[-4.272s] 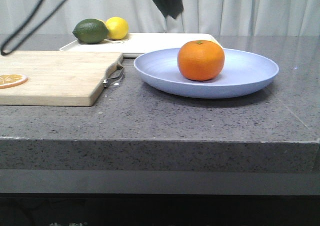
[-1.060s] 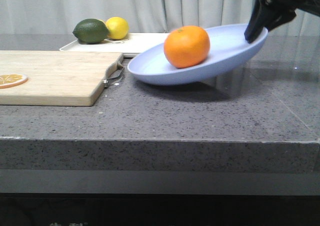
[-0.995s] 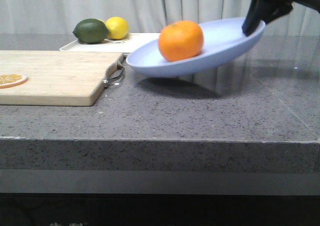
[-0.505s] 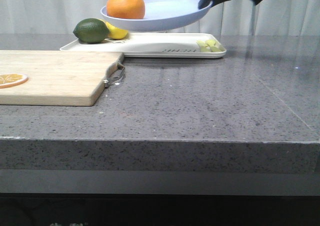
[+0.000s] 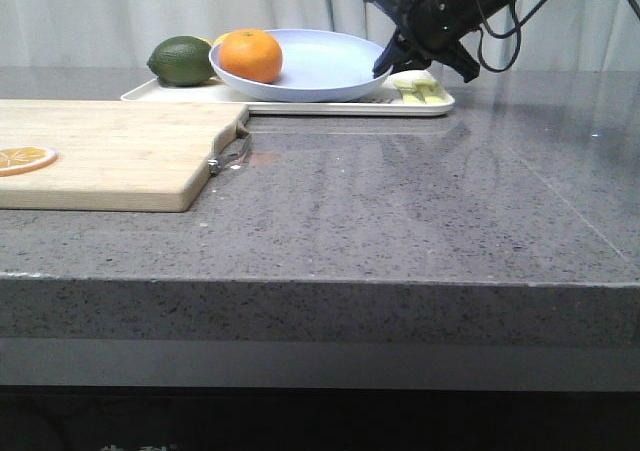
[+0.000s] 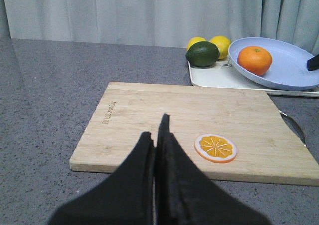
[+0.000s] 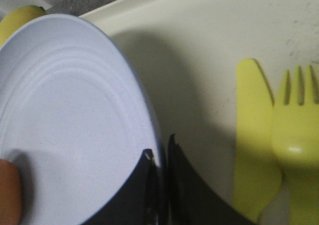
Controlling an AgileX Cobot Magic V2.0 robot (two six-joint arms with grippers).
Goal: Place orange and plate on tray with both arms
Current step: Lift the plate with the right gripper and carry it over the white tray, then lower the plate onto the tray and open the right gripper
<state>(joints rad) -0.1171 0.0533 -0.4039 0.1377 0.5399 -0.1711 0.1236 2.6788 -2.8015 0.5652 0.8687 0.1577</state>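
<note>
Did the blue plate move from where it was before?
Yes. The plate, with the orange on it, went from the bare counter beside the cutting board back over the white tray. The right gripper holds its rim.

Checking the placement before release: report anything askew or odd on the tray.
Nothing spilled or damaged. The plate is held tilted over the tray, its rim pinched by the right tool. The orange lies off-centre, near the plate's lime-side edge.
</note>
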